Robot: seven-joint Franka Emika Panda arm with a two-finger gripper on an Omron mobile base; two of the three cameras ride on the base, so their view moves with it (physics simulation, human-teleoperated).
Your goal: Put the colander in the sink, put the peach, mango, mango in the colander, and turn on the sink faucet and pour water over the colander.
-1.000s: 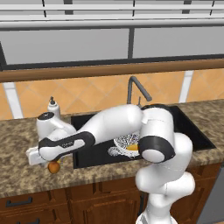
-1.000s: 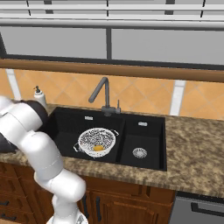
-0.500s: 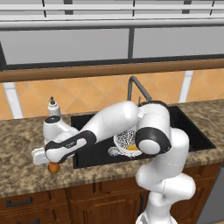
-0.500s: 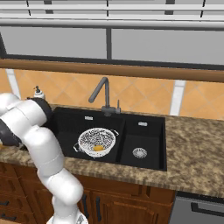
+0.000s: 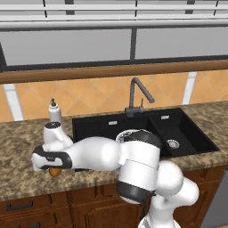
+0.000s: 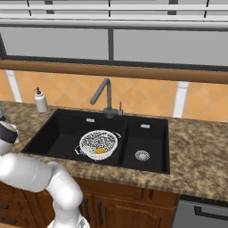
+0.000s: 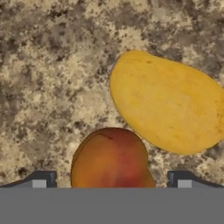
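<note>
Claw (image 7: pixel 111 183): wide open, holding nothing, astride peach (image 7: pixel 110 158) on granite tabletop (image 7: pixel 48 87); mango (image 7: pixel 168 107) just beside. Soap bottle (image 5: pixel 54 111) nearby; colander (image 6: pixel 98 143) in sink (image 6: pixel 62 129).

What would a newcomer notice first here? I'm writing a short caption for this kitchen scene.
The white arm bends low to the left, its open gripper straddling the peach on the granite counter, with a yellow mango lying beside it. In the black sink, the colander already holds one yellow fruit.
</note>
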